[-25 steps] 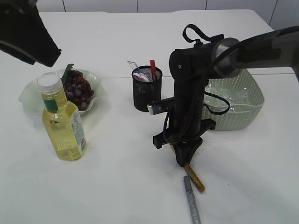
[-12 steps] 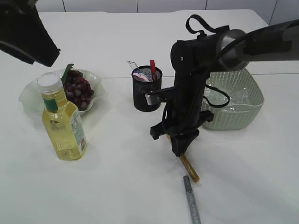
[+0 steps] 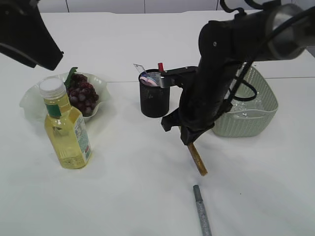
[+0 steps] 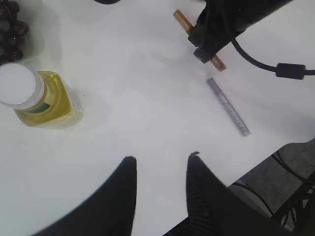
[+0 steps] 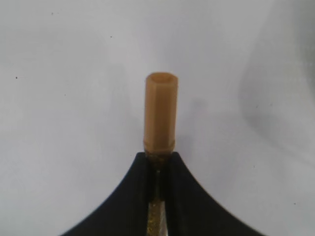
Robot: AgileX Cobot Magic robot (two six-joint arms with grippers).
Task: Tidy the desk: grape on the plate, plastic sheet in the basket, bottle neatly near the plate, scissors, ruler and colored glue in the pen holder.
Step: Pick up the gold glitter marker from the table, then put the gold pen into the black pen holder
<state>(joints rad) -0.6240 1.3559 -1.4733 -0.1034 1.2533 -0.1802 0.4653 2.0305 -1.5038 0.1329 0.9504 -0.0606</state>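
Note:
My right gripper (image 3: 189, 141) (image 5: 158, 160) is shut on a gold glitter glue stick (image 3: 197, 160) (image 5: 159, 110), which hangs tilted above the table just right of the black mesh pen holder (image 3: 154, 102). A silver glue stick (image 3: 202, 215) (image 4: 228, 106) lies on the table near the front edge. The pen holder holds scissors and other items. Grapes (image 3: 82, 96) sit on the white plate (image 3: 32, 101) at the left, with the yellow bottle (image 3: 66, 128) (image 4: 37, 95) upright in front of it. My left gripper (image 4: 161, 158) hovers open and empty above the table.
The green basket (image 3: 263, 110) stands at the right behind my right arm, with a clear plastic sheet inside. The left arm's dark body (image 3: 27, 32) fills the top left corner. The table's front edge shows in the left wrist view.
My right gripper has lifted the gold glue stick off the table and carried it up and back toward the pen holder. The silver stick stays where it lay.

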